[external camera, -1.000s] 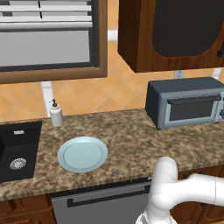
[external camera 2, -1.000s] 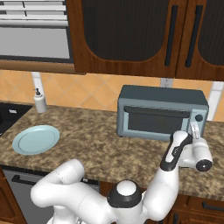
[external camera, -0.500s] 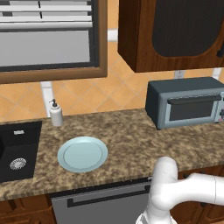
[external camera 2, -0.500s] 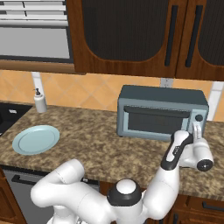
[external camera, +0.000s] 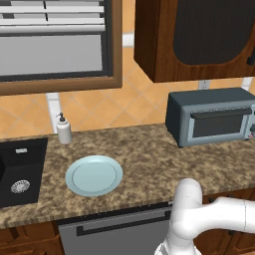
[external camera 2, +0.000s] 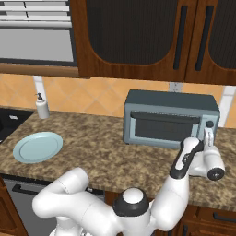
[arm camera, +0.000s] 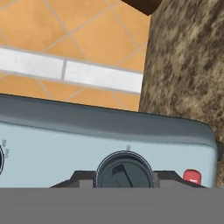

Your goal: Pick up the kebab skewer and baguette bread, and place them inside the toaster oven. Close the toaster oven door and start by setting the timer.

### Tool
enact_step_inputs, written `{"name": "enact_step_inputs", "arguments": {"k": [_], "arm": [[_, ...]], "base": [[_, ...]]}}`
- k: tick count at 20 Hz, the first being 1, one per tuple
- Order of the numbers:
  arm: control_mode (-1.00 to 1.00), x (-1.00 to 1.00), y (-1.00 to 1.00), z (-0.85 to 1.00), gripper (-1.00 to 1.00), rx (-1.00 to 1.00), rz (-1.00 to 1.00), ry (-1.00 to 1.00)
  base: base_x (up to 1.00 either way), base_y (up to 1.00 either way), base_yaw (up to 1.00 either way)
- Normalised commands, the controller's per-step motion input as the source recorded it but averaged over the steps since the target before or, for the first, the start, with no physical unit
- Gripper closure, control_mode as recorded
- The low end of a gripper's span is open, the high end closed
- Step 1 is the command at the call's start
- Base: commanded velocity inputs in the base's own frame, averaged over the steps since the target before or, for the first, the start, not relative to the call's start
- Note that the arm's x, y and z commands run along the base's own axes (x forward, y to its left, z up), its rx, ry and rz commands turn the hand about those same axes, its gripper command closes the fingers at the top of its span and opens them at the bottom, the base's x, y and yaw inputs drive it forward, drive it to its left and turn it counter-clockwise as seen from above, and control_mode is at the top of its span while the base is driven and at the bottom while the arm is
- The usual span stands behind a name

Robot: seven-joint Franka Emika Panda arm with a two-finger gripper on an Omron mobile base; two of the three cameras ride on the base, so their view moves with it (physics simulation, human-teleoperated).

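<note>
- Nearest you, your white arm bends up from the base in the right base view; its gripper (external camera 2: pixel 208 134) is raised at the right end of the toaster oven (external camera 2: pixel 169 118), just in front of the control panel and beside the round knob (external camera 2: pixel 209 124) there; you cannot tell from that side whether metal touches the panel.
- In the hand view your camera looks straight onto that panel; a dark round dial (arm camera: pixel 124 170) sits at the bottom centre, and a small red button (arm camera: pixel 192 176) lies just beside it; the dark finger tips (arm camera: pixel 78 178) flank the dial on either side, close against it, so the pincer stands apart around the dial; whether the pads press on it you cannot tell.
- The toaster oven door (external camera 2: pixel 163 129) is up and closed, its dark bar handle (external camera 2: pixel 165 117) running along the top of the glass; through the dark window you cannot make out what lies inside.
- The oven stands on the speckled brown counter (external camera: pixel 144 164), towards its right, back against the orange tiled wall.
- Well to the left of the oven, a pale blue plate (external camera: pixel 94 175) lies flat on the counter.
- Beyond the plate, a white soap dispenser (external camera: pixel 63 129) stands upright near the wall; a black sink (external camera: pixel 20 172) is set into the counter at the far left.
- Dark wooden cabinets (external camera 2: pixel 152 39) hang above the oven.
</note>
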Motion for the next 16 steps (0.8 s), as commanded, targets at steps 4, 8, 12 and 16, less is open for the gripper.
{"name": "enact_step_inputs", "arguments": {"k": [4, 8, 12, 16], "arm": [[-1.00, 0.43, 0.11, 0.04, 1.00, 0.01, -0.04, 0.00], [-1.00, 0.32, 0.04, 0.00, 1.00, 0.02, -0.03, 0.00], [-1.00, 0.37, 0.00, 0.00, 1.00, 0.02, -0.04, 0.00], [-1.00, 0.46, 0.00, 0.00, 1.00, 0.00, -0.07, 0.00]], "base": [[0.00, 0.00, 0.00], [0.00, 0.00, 0.00], [0.00, 0.00, 0.00], [0.00, 0.00, 0.00]]}}
